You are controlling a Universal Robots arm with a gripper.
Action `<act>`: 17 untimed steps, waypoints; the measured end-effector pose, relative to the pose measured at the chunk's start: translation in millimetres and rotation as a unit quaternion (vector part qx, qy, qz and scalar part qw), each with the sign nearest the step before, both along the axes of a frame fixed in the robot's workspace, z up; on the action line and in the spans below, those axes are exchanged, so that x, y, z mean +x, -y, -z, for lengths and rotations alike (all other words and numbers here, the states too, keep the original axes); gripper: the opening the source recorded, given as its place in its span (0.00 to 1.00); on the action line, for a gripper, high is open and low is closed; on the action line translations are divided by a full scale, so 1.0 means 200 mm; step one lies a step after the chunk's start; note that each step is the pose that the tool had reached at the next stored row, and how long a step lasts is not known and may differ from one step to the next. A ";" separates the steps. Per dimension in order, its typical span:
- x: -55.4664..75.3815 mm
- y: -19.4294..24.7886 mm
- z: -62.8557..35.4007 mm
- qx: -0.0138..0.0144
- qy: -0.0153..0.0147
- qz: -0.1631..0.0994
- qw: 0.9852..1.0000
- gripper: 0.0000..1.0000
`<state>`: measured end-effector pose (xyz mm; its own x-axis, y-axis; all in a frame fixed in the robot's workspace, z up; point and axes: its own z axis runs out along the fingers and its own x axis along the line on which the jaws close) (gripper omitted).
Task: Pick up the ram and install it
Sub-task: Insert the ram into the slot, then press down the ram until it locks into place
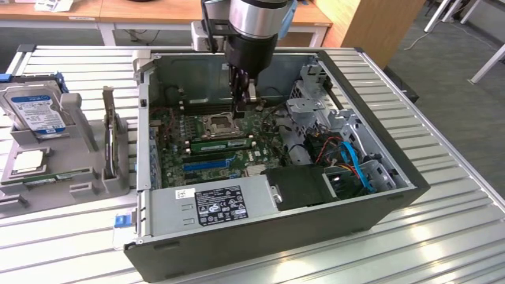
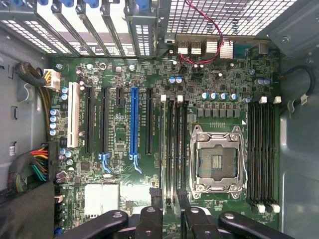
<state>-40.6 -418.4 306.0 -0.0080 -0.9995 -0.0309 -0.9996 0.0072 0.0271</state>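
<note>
Currently shows the ram (image 1: pixel 222 142) standing on the motherboard (image 2: pixel 224 69) beside the CPU socket (image 1: pixel 217 125), probably fully seated. Shows the tool (image 1: pixel 245 105) released, grasping nothing, above the board. Rates pick-up and insertion as done.

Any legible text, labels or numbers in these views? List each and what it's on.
No text here can be read.
Black label on the power supply: print too small.
White sticker beside it: too small.
Hard drive label: blurred.
Motherboard markings: too small.
</note>
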 end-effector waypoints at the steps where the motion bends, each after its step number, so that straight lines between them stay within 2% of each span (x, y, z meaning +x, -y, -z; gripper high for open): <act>1: 0.00 0.000 -0.004 0.000 0.000 0.000 1.000 0.25; 17: 0.00 0.000 -0.016 0.000 0.000 0.000 1.000 0.25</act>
<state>-40.6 -418.4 309.3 -0.0081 -0.9995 -0.0309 -0.9996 0.0072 0.0271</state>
